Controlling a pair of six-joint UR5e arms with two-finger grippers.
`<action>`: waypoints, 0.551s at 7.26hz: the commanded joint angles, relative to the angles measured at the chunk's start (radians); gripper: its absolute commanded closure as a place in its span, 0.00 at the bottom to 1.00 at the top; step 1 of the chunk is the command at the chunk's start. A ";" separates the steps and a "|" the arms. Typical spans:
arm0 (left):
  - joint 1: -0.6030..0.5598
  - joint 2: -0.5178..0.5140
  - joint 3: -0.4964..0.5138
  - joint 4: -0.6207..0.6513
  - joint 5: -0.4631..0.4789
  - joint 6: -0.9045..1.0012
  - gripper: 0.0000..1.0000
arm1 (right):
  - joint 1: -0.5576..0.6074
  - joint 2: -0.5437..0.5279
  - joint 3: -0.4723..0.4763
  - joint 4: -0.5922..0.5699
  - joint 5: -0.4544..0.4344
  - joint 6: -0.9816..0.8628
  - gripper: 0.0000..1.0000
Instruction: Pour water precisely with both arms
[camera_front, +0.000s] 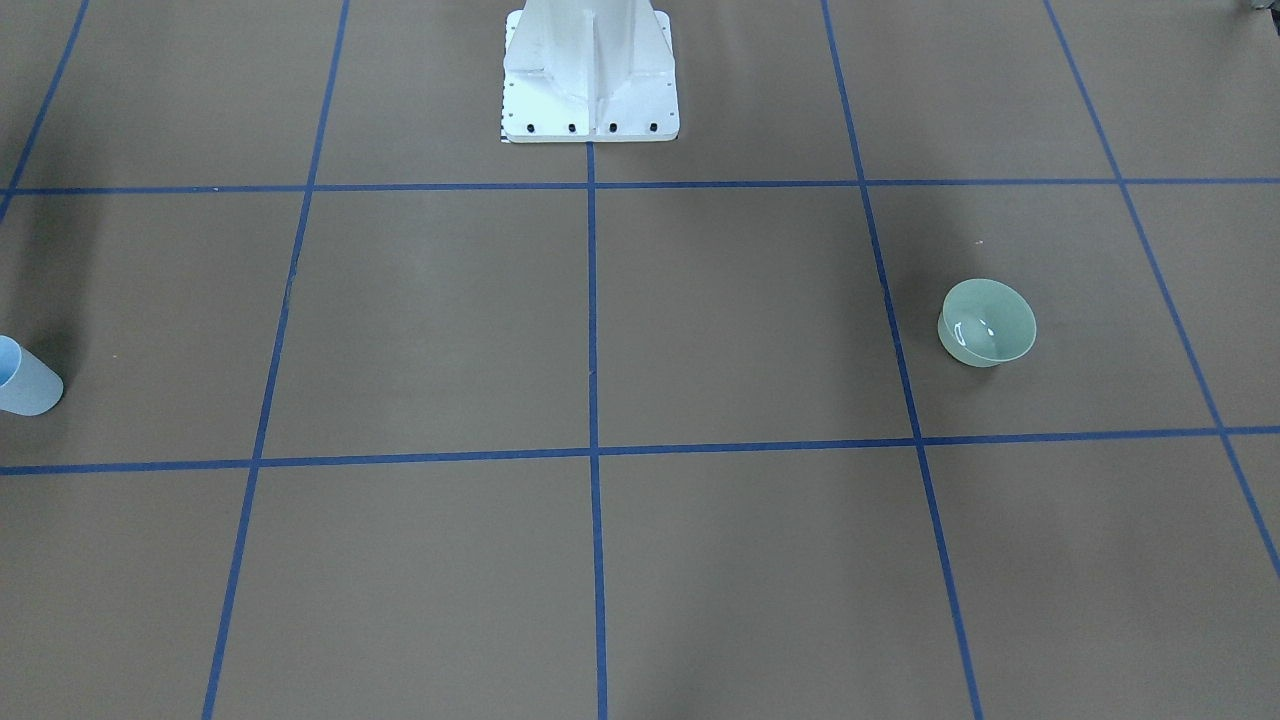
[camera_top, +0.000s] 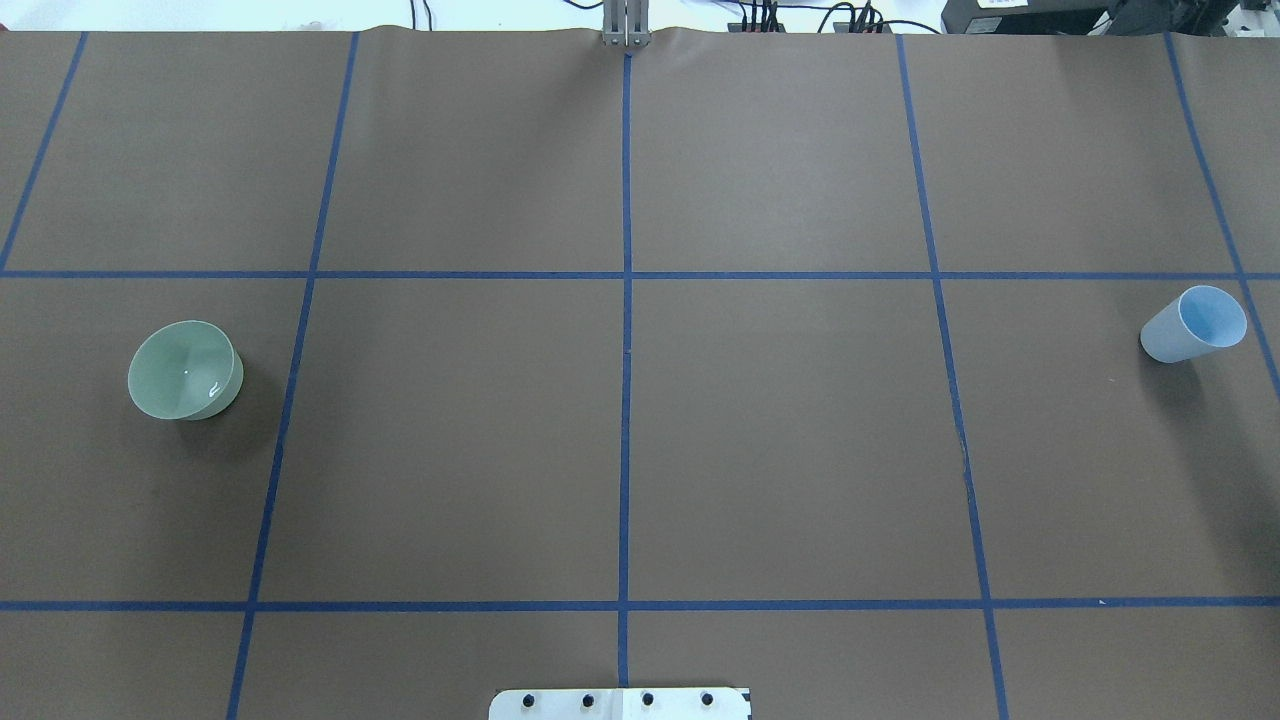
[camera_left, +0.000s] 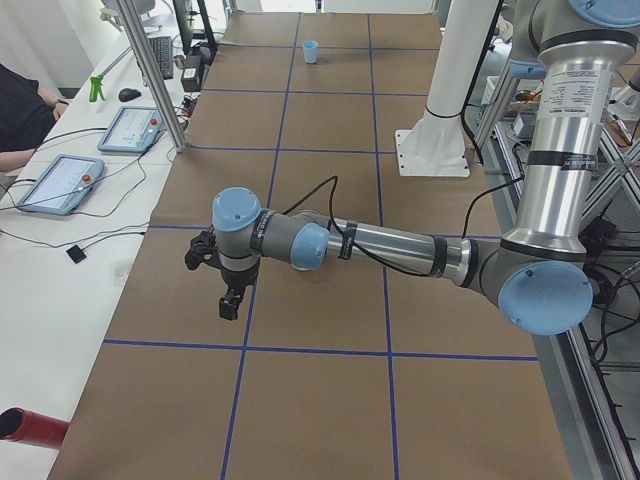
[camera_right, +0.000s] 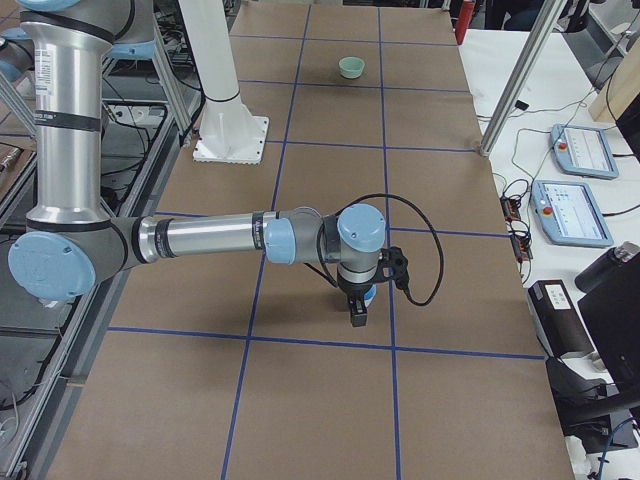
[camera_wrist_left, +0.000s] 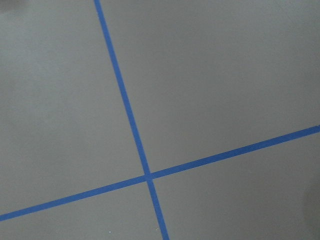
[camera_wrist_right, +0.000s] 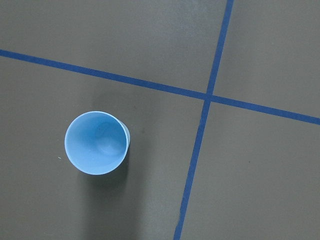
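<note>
A pale green bowl (camera_front: 987, 322) (camera_top: 185, 369) (camera_right: 351, 67) stands upright on the robot's left side of the table, with a glint inside. On the right side stands a light-blue cup (camera_top: 1195, 322) (camera_front: 25, 378) (camera_left: 311, 51). The right wrist view looks down into the cup (camera_wrist_right: 96, 142); I cannot make out the water. The left gripper (camera_left: 228, 300) hangs above the brown table, fingers down. The right gripper (camera_right: 358, 310) hovers over the cup. I cannot tell whether either is open. The left wrist view holds only tape lines.
The white bolted pedestal (camera_front: 590, 75) (camera_top: 620, 703) stands at the robot's edge of the table. Blue tape divides the brown surface into squares. Two tablets (camera_left: 60, 183) and cables lie on a white side table, where a person (camera_left: 20, 110) sits. Aluminium posts (camera_left: 150, 70) rise beside it.
</note>
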 joint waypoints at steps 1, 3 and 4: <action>-0.021 0.015 0.049 -0.030 -0.009 0.003 0.00 | 0.005 -0.011 0.008 0.000 0.022 0.028 0.00; -0.021 0.044 0.038 -0.035 0.010 0.000 0.00 | 0.008 -0.011 0.008 0.000 0.026 0.031 0.00; -0.023 0.055 0.026 -0.032 0.011 -0.004 0.00 | 0.008 -0.011 0.008 0.000 0.037 0.046 0.00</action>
